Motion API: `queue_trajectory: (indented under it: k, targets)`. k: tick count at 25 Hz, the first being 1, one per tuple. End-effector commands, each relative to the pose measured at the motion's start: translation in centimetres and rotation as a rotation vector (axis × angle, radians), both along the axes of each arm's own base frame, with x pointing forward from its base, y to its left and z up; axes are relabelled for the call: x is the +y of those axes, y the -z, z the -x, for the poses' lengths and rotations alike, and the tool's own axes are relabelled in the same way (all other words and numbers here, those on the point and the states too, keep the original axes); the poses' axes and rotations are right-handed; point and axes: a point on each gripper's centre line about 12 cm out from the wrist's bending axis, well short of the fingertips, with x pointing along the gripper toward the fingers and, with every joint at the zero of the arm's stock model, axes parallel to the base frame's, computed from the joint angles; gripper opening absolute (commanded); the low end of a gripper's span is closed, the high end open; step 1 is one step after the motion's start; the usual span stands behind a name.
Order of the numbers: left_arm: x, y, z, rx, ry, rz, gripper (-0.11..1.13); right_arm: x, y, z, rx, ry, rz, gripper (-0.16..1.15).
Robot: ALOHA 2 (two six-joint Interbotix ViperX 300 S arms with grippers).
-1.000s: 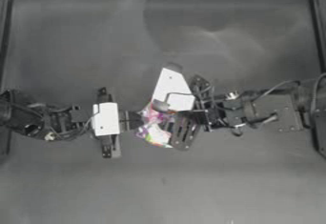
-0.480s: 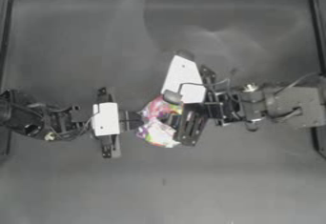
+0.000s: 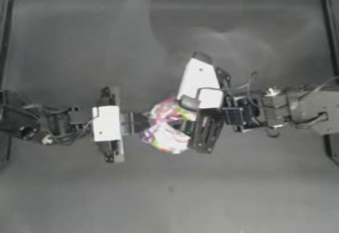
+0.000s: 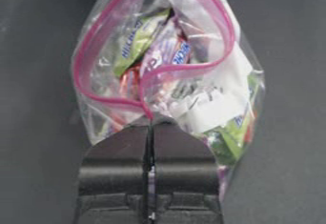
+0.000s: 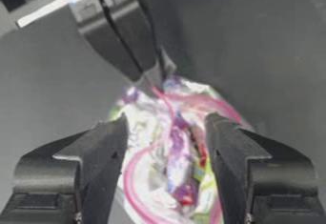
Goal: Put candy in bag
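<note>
Right gripper (image 3: 192, 128) has shifted slightly right over the clear pink-edged plastic bag (image 3: 165, 128), jaws released, straddling its mouth. Left gripper (image 4: 151, 123) clenched on the rim; pink-purple wrapped candy (image 5: 181, 170) looks inside, task nearly done.

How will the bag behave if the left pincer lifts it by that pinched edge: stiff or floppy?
Probably floppy: the bag is thin clear film, and its pink strip already curves loosely. The wrapped sweets inside would likely shift and sag downward. The left pincer is shut on a narrow bit of edge, so slipping seems possible.

Clear pink-rimmed bag (image 4: 178, 75) gapes open, holding candy (image 4: 167, 51).
</note>
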Motion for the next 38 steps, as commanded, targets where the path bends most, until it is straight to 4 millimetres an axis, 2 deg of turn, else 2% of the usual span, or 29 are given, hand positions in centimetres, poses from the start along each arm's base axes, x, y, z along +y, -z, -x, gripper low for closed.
queue_trajectory:
  k: [1,16,23,33,38]
  targets:
    - [0.2,-2.3,-0.2,-0.059,0.001,-0.012,0.11,0.2,-1.8,0.1,-0.054,-0.01,0.001,0.84]
    - [0.0,-4.2,0.9,-0.086,0.013,-0.005,0.11,0.1,-2.3,1.0,-0.064,-0.015,0.015,0.84]
    - [-0.4,-4.0,1.8,-0.069,0.025,0.007,0.11,0.1,-2.3,1.1,-0.062,-0.014,0.017,0.84]
    - [-0.5,-5.6,3.1,-0.114,0.026,0.006,0.11,0.1,-2.5,1.2,-0.068,-0.012,0.015,0.84]
    - [-0.6,-5.5,3.6,-0.113,0.027,0.009,0.11,0.0,-2.5,1.2,-0.07,-0.012,0.016,0.84]
